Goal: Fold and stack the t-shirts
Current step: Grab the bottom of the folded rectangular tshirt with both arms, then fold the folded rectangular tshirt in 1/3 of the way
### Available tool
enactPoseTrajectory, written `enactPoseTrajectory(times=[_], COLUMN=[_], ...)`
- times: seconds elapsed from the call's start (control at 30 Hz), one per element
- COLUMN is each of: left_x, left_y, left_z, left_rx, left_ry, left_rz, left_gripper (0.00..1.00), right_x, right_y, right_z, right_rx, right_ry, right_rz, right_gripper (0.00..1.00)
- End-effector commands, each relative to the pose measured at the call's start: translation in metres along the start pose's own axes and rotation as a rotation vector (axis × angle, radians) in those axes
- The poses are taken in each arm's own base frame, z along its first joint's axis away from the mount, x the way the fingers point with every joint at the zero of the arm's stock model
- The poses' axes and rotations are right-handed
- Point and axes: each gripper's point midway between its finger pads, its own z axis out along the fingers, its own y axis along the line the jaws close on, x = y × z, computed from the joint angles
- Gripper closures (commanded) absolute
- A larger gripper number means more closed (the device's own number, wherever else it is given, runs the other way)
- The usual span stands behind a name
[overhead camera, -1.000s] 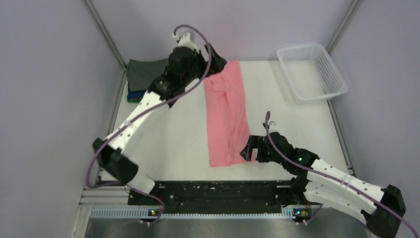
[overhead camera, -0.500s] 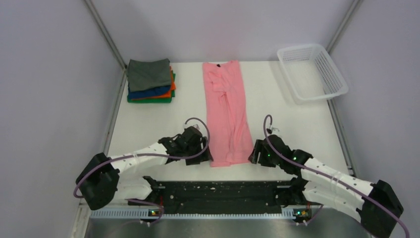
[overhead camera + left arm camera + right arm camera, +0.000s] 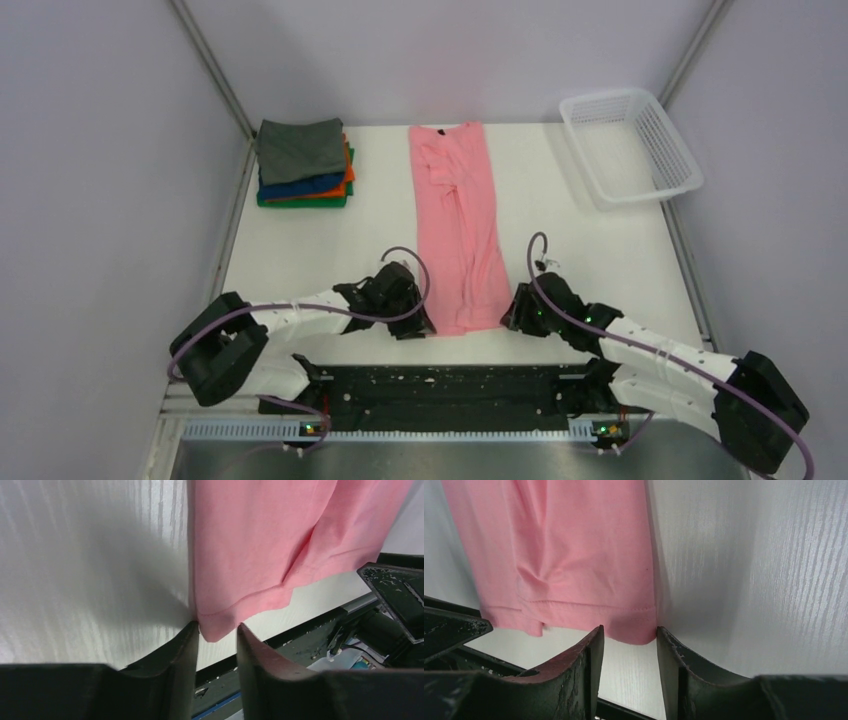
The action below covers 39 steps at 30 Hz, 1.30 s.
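T-shirt stack [image 3: 303, 165] of four, one pink t-shirt [image 3: 458, 230]

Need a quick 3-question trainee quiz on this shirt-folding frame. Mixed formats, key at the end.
1. True or false: the pink shirt lies on the stack of folded shirts.
2. Which colour tops the stack? A green, B dark grey, C orange.
3. Fill in (near or far): each arm's jaws straddle one ____ corner of the pink shirt.

Key
1. False: it lies flat on the table, apart from the stack.
2. B.
3. near.
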Motion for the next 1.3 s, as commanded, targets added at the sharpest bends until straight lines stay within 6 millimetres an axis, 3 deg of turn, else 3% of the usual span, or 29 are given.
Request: enactPoseTrajectory(times=[0.0,0.07,0.17,0.23,0.37,0.43,0.5,0.57,0.67,0.8,1.0,1.1,1.27], left_x=[-0.002,0.001,0.007,0.013,0.036,0.045,0.046,0.043,0.033,0.011,-0.034,-0.064,-0.131], left_y=[-0.006,-0.003,0.001,0.009,0.026,0.032,0.028,0.009,-0.028,-0.042,-0.076,-0.087,-0.099], left_z=[0.012,0.015,0.017,0.014,0.008,0.004,0.0,-0.005,-0.011,-0.011,-0.016,-0.016,-0.024], left_rx=[0.004,-0.013,-0.024,-0.048,-0.03,-0.029,-0.004,0.077,0.205,0.151,0.239,0.248,0.259], left_ry=[0.007,0.03,0.057,0.07,0.126,0.148,0.147,0.143,0.129,0.085,0.006,-0.047,-0.178], left_rz=[-0.002,-0.008,-0.002,0.002,-0.033,-0.044,-0.023,0.011,0.075,0.13,0.147,0.14,0.103], left_gripper=[0.68,0.96,1.0,1.0,1.0,1.0,1.0,1.0,1.0,1.0,1.0,1.0,1.0], right_x=[0.008,0.009,0.013,0.03,0.065,0.073,0.073,0.067,0.051,0.015,-0.04,-0.065,-0.123], right_y=[-0.009,-0.008,-0.002,0.005,0.002,0.002,0.005,0.014,0.028,0.044,0.061,0.07,0.084], right_z=[0.004,0.005,0.003,-0.004,-0.021,-0.03,-0.039,-0.046,-0.047,-0.048,-0.046,-0.041,-0.031], right_rx=[0.013,-0.002,-0.049,-0.117,-0.189,-0.219,-0.252,-0.304,-0.345,-0.329,-0.264,-0.244,-0.262], right_ry=[0.018,0.02,0.035,0.116,0.251,0.27,0.265,0.244,0.176,0.053,-0.1,-0.141,-0.227], right_rz=[0.027,0.025,0.001,-0.015,0.008,0.02,0.018,0.012,0.026,0.008,-0.041,-0.054,-0.001], right_gripper=[0.6,0.69,1.0,1.0,1.0,1.0,1.0,1.0,1.0,1.0,1.0,1.0,1.0])
